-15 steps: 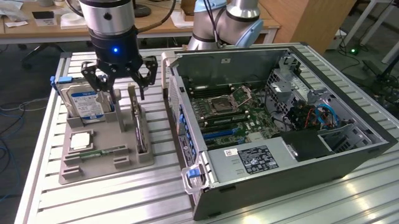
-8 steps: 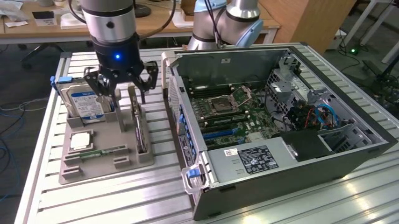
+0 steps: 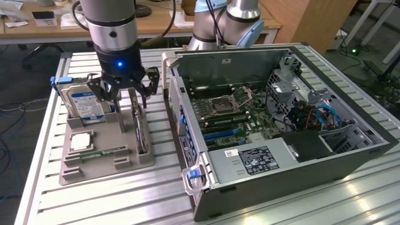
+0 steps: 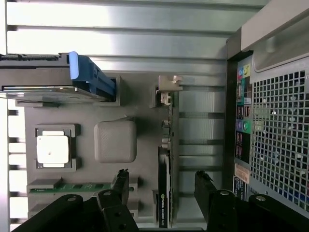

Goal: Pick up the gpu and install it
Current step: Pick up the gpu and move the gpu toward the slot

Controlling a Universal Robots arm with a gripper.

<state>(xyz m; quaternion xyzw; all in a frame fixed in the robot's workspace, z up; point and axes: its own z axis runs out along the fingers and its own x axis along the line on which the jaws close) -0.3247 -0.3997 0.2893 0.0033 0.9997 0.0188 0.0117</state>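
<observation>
The gpu (image 3: 140, 132) is a thin dark card standing on edge in a slot of the grey holder tray (image 3: 110, 165), with its pale end bracket (image 4: 169, 86) at the far end. My gripper (image 3: 125, 90) hangs open just above it, one finger on each side of the card. In the wrist view the gpu (image 4: 164, 193) runs edge-on between the black fingertips (image 4: 121, 180), and neither touches it. At the exterior view's right lies the open computer case (image 3: 350, 154), motherboard (image 3: 231, 112) exposed.
The tray also holds a silver hard drive (image 3: 86, 104) with a blue label and blue caddy (image 4: 89, 77), a square processor (image 3: 81, 140) and a green memory stick (image 3: 100, 153). The case wall (image 3: 177, 110) rises close beside the tray. A second robot arm (image 3: 225, 21) stands behind.
</observation>
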